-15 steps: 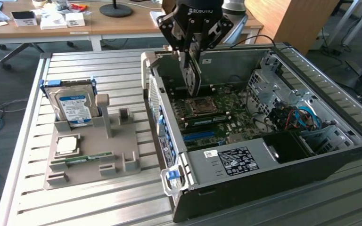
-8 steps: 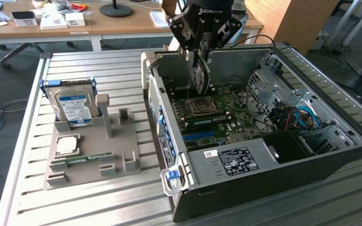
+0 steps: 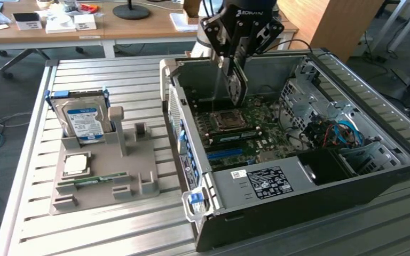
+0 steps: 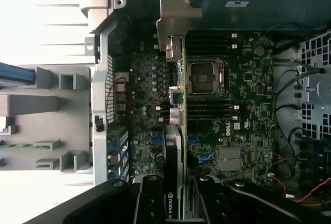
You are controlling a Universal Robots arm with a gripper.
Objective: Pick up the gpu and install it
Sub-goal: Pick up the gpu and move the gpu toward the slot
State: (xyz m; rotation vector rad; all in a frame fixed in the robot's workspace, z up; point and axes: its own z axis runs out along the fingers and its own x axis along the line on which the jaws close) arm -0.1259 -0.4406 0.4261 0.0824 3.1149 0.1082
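- We are seeing the gripper (image 3: 235,60) pinching the gpu (image 3: 238,85) by its upper edge, in the upper middle of the exterior view.
- The gpu is hanging edge-down inside the open computer case (image 3: 312,208), over the motherboard (image 3: 269,125) and just beside the CPU socket (image 3: 228,120).
- We are able to tell that its lower edge is not touching the board; it is well above it.
- In the wrist view, the fingers (image 4: 150,203) are clamping the card on both faces, and its silver bracket (image 4: 173,17) is lying at the far end.
- Toward the exterior view's left, a hard drive (image 3: 84,120) is standing in a grey holder (image 3: 105,160), with a RAM stick (image 3: 91,181) lying in it.
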